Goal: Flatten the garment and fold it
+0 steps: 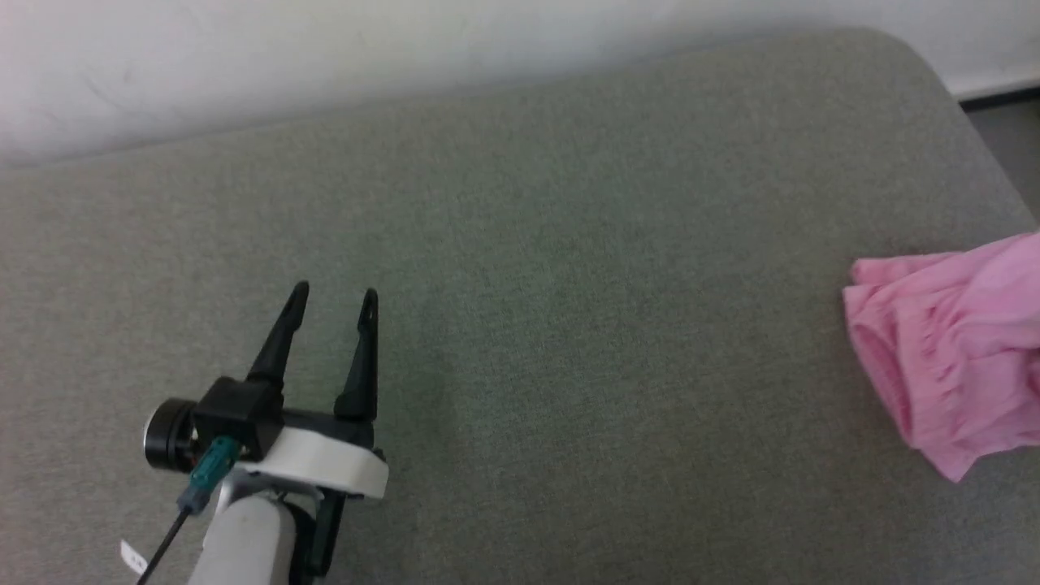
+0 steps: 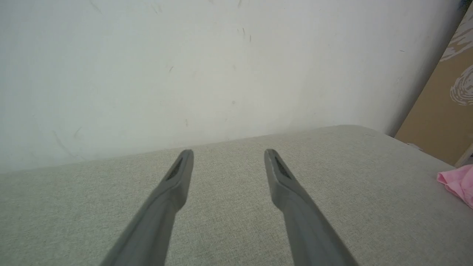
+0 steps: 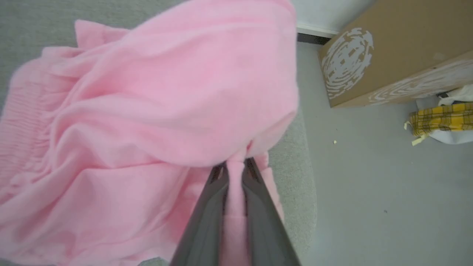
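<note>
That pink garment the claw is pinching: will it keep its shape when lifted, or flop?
Probably floppy: the garment drapes in loose folds around the right gripper pinching it. Likely light too, since one small pinch gathers it.

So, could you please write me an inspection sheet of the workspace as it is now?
Surface: grey fabric-covered table with a rounded corner.
Job's things: pink garment, bunched at the table's right end, not flat.
Clutter: yellow checked cloth on the floor.
Grippers: left gripper open, holding nothing; right gripper shut on a pinch of the garment.
Cables: thin dark cable with a teal plug at the left wrist.
Surroundings: white wall behind; cardboard box on the floor.
</note>
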Motion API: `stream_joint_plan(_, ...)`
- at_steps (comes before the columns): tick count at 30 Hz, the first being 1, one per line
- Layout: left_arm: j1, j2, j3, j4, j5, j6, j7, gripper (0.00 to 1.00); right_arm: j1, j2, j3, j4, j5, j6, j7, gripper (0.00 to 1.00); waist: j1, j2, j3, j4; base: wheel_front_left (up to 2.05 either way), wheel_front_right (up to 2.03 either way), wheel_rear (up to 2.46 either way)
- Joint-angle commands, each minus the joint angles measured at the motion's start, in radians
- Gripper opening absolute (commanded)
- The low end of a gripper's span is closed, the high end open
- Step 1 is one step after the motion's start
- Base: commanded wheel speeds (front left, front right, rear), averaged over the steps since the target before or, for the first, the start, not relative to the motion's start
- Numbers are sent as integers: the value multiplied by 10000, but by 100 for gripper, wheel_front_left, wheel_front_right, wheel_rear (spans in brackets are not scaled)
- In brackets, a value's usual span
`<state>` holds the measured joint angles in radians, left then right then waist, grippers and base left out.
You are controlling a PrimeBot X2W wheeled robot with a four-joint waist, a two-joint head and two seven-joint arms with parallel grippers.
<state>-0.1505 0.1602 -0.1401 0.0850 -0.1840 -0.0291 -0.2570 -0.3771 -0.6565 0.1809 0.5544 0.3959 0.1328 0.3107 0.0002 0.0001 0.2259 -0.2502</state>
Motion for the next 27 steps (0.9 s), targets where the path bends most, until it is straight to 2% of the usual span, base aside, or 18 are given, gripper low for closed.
stream_joint_plan(1, -249, -37, -41, -25, 79, -100, -47, 100, -223, 101, -247, 352, 56, -21, -286, 0, -2, -1, 830, -146, 0, 0, 0)
stream_joint_plan(2, -338, -61, -57, -42, 100, -123, -47, 100, -327, 165, -453, 599, 60, -21, -603, 40, -2, -1, 891, -98, 0, 0, 0)
stream_joint_plan(3, -409, -84, -70, -45, 111, -151, -47, 100, -401, 221, -566, 806, 4, -21, -929, 94, -2, -1, 934, -46, 0, 0, 0)
stream_joint_plan(4, -464, -98, -79, -56, 129, -174, -47, 100, -461, 278, -676, 1022, -69, -21, -1266, 100, -2, -1, 952, 5, 0, 0, 0)
stream_joint_plan(7, -527, -151, -103, -87, 177, -225, -47, 100, -557, 382, -1026, 1677, -470, -21, -2331, 100, -2, -1, 893, 171, 0, 0, 0)
stream_joint_plan(8, -527, -151, -103, -87, 177, -225, -47, 100, -557, 382, -1026, 1677, -470, -21, -2331, 100, -2, -1, 893, 171, 0, 0, 0)
stream_joint_plan(12, -366, -231, -77, -48, 180, -253, -47, 100, -571, 406, -1839, 2487, -1497, -21, -3681, 100, -2, -1, 519, 338, 0, 0, 0)
stream_joint_plan(16, -12, -335, 86, 56, 77, -216, -47, 100, -426, 610, -2511, 2732, -2309, -21, -4763, 100, -2, -1, -45, 480, 0, 0, 0)
stream_joint_plan(21, 465, -457, 279, 169, -19, -179, -47, 100, 25, 1231, -2904, 2080, -2625, -21, -5304, 100, -2, -1, -814, 823, 0, 0, 0)
stream_joint_plan(27, 898, -589, 445, 272, -28, -129, -47, 100, 1002, 2330, -2522, 646, -2573, -21, -5219, 100, -2, -1, -1412, 1481, 0, 0, 0)
